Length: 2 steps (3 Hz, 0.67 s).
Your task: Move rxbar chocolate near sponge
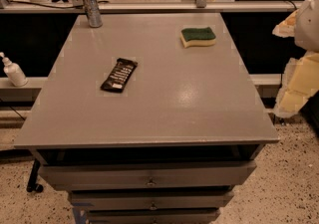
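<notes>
On the flat grey rectangular tabletop you have the rxbar chocolate, a thin flat black wrapper with rows of small white print. It lies flat, left of centre, and its long axis runs diagonally with the far end tipped toward the right.

The sponge is a small rectangular kitchen sponge with a dark green scouring top and a pale yellow foam body. It sits green side up near the far right corner of the tabletop. Bar and sponge are well apart with bare grey surface between them. The sponge is farther back and to the right of the bar.

Your hand shows only as a blurred pale cream and white shape at the right edge of view. It is off the tabletop's right side and touches neither object. It is open.

A short shiny silver metal cylinder stands upright at the far left corner of the tabletop, well apart from the bar. A white plastic pump bottle stands on a low ledge to the left of the tabletop. Grey drawers stack under the front edge. Speckled beige floor shows below.
</notes>
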Tool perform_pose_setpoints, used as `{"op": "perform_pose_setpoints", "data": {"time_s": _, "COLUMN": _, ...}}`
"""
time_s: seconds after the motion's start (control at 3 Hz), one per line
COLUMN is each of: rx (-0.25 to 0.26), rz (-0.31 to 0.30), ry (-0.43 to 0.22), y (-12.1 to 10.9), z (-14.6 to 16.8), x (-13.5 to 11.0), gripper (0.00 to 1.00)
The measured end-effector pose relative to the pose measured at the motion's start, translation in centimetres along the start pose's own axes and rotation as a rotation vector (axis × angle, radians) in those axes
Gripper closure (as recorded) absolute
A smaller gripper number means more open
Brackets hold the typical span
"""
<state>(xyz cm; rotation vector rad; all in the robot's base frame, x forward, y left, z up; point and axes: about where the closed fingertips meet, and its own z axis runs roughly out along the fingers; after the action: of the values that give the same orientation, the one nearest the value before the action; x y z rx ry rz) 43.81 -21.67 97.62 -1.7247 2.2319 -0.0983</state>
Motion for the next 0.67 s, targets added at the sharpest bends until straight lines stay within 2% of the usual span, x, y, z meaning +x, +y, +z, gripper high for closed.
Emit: {"op": "perform_pose_setpoints", "data": {"time_s": 0.67, "rx": 0.014, "rz": -0.020, "ry": -0.005, "y": -0.31, "z": -0.25, "x": -0.46, "gripper": 0.00}}
